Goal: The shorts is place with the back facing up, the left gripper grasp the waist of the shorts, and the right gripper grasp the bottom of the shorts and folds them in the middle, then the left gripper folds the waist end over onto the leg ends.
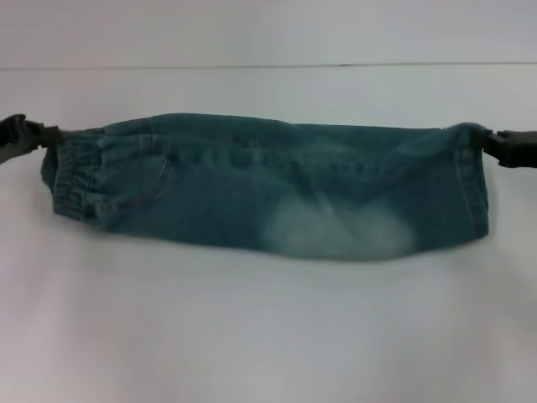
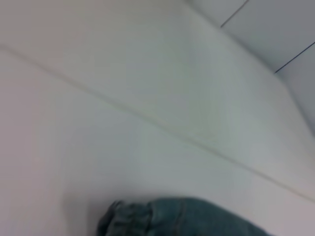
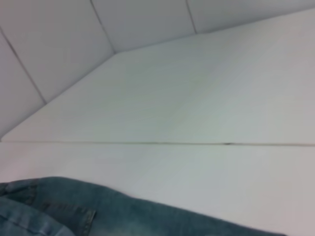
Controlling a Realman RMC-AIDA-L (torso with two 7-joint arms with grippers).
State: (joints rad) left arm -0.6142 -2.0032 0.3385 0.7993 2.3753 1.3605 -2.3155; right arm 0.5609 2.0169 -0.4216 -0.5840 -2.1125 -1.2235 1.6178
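Shorts (image 1: 277, 197) folded lengthwise across mid-desk (image 1: 252, 336), ruffled waist (image 1: 71, 180) at 9 o'clock, hemmed leg ends (image 1: 471, 189) at 3 o'clock. Left hand (image 1: 21, 138) clenched on the waist's far corner, right hand (image 1: 512, 149) clenched on the hem's far corner. Soft, limp, fairly heavy denim, likely to sag and drag; best gripped through the thick stitched bands.

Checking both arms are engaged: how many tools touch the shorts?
2: the black left tool at the ruffled waist end of the blue-green denim shorts, the black right tool at the hem end.
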